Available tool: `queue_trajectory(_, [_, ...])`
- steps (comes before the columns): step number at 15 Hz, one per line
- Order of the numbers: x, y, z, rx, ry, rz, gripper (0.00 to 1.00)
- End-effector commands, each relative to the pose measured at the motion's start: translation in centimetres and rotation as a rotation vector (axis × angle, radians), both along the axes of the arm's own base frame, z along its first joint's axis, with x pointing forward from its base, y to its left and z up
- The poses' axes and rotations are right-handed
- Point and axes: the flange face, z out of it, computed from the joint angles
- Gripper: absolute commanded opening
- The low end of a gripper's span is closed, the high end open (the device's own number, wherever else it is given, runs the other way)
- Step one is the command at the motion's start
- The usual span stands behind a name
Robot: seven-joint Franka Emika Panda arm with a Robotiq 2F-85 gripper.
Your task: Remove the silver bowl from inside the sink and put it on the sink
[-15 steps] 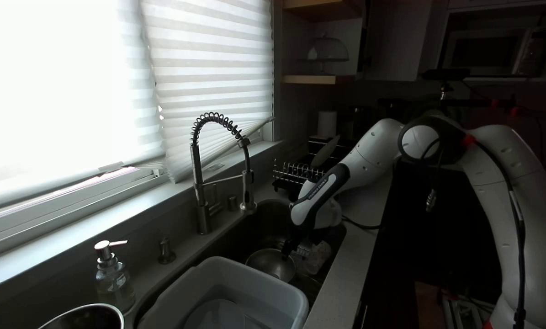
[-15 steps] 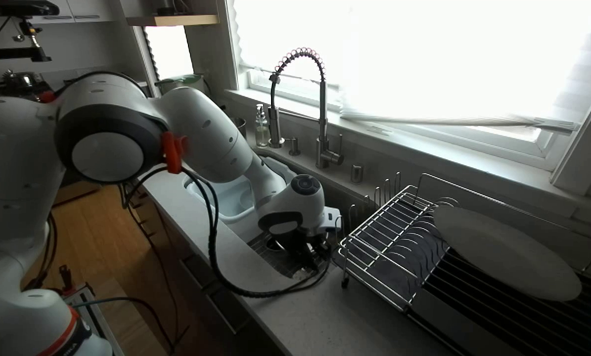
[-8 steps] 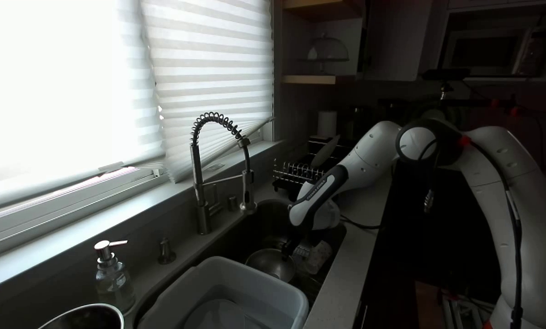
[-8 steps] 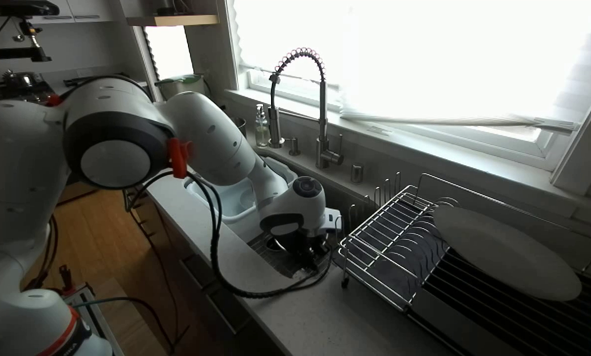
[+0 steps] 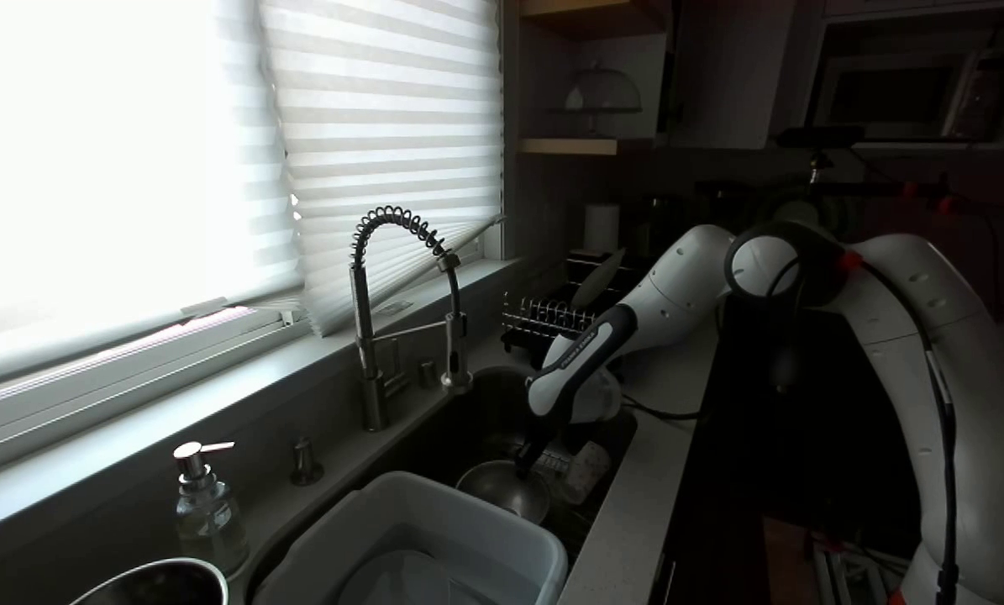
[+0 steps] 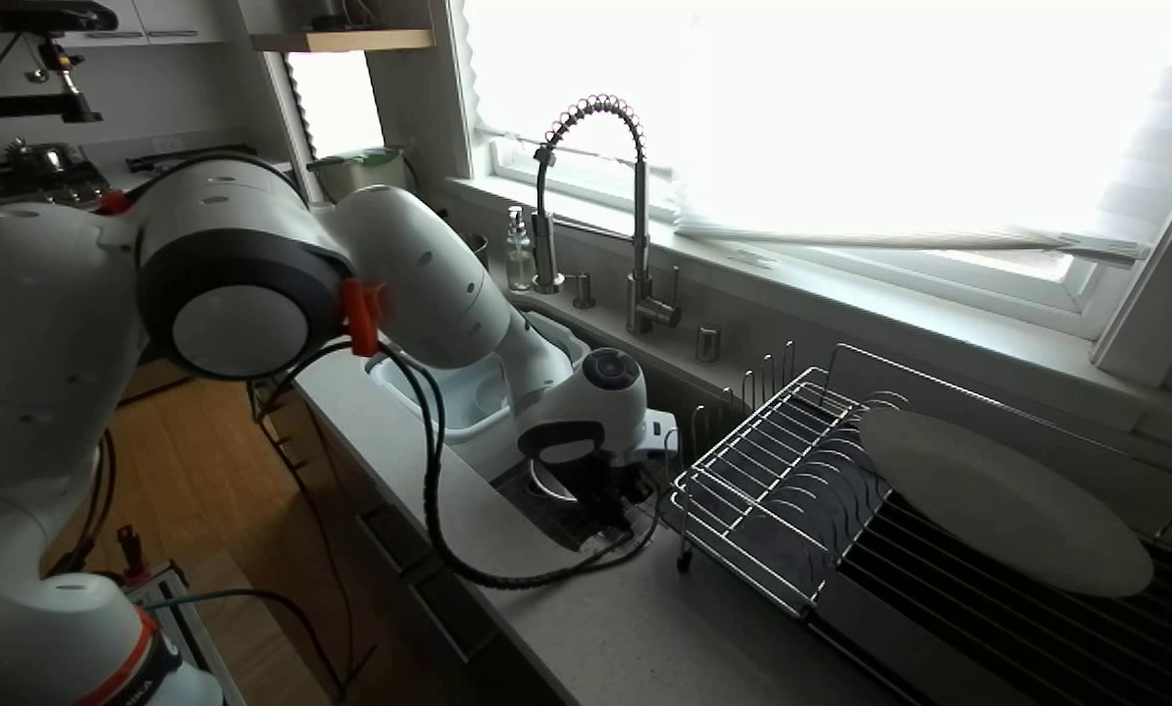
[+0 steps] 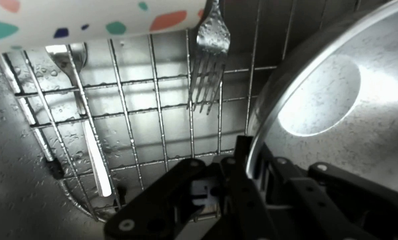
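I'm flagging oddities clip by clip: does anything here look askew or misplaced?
Yes. A pleated blind hangs askew in an exterior view, its pleats fanned unevenly at the bottom. In the wrist view, a metal utensil lies beneath the wire grid in the sink, perhaps fallen through.

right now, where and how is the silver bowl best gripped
Probably best to take the silver bowl by its rim, from above, on the side away from the pale tub, one finger inside and one outside. It opens upward, so its thin edge is exposed, and the tub stands beyond the opposite side. In the wrist view, the gripper is closed over the rim this way.
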Motion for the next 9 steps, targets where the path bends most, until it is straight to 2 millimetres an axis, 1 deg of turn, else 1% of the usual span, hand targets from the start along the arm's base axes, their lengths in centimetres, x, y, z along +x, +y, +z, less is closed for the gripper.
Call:
queue_trajectory(1, [0.6, -0.3, 2.2, 0.014, -0.036, -0.002, 0.02])
queue_trajectory(5, [0.9, -0.1, 5.0, 0.033, -0.067, -0.019, 0.02])
queue_trajectory(9, [0.2, -0.9, 8.3, 0.011, -0.061, -0.081, 0.02])
